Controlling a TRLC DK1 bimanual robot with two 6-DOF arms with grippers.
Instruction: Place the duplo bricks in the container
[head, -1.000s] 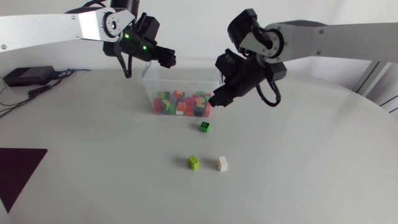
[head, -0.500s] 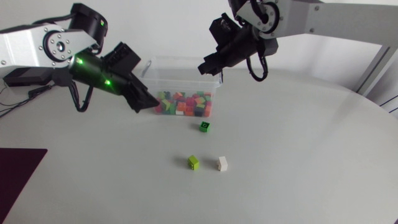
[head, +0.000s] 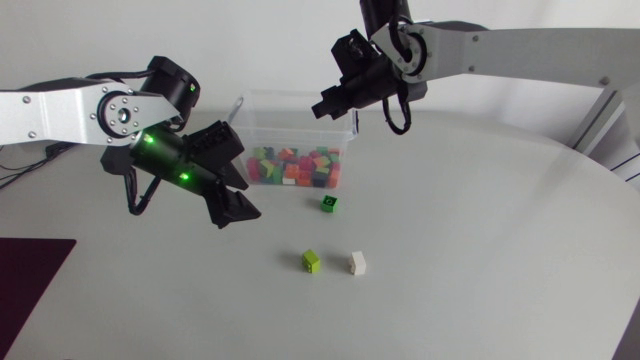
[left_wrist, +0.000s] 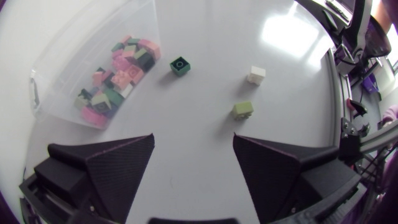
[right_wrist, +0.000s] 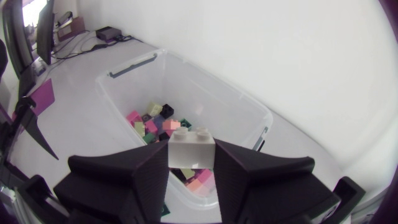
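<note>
most bricks already lie in the container (right_wrist: 205, 81). the right tool (right_wrist: 191, 158) pinches a white brick (right_wrist: 191, 147) above it. the left tool (left_wrist: 194, 140) hangs spread, empty. on the counter (head: 480, 250), a dark green brick (head: 328, 204), lime brick (head: 312, 261) and second white brick (head: 358, 263) remain to collect.

Bright, even light fills the head view; the table (head: 480, 230) shows only faint, soft shadows under the loose bricks (head: 312, 261). A green lamp (head: 150, 140) glows on the left arm (head: 60, 108), at nine o'clock from the container (head: 300, 122). In the left wrist view, glare whitens the table past the white brick (left_wrist: 255, 74).
</note>
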